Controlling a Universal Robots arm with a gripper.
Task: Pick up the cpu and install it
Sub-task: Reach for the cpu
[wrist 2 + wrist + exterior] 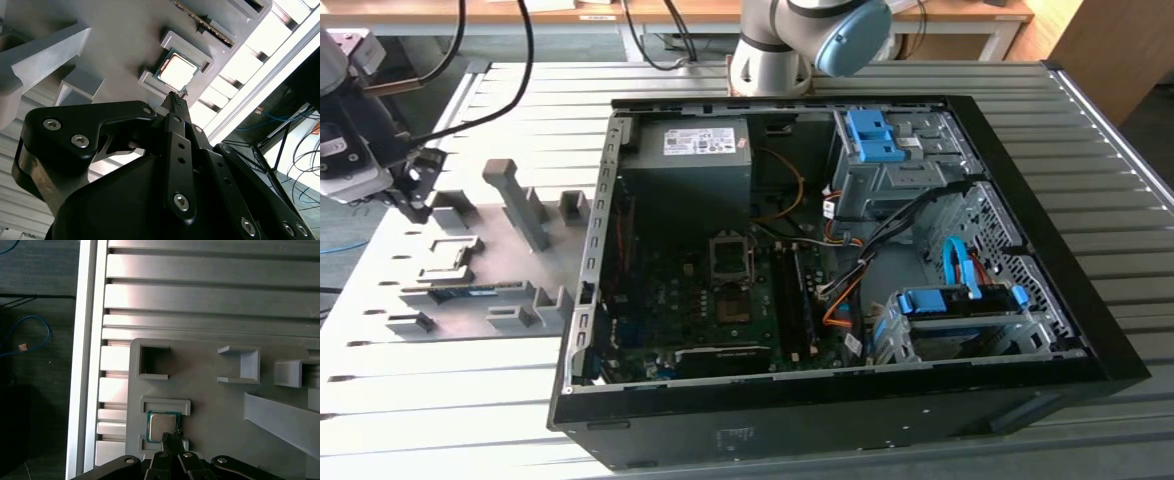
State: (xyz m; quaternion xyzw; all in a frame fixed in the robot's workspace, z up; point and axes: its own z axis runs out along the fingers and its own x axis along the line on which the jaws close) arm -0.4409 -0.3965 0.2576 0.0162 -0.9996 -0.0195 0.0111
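Gripper, fingertips pinched together with nothing held, hangs just above one edge of the cpu, which lies flat in a framed square pocket of the grey fixture tray, close to the tray's outer edge.

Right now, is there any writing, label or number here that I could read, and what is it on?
White label on the grey box inside the computer case: print too small to read.
Pale sticker on the case's outer wall: too blurred to read.
The cpu, in both wrist views: its face glares, no marking legible.
No text here can be quoted.
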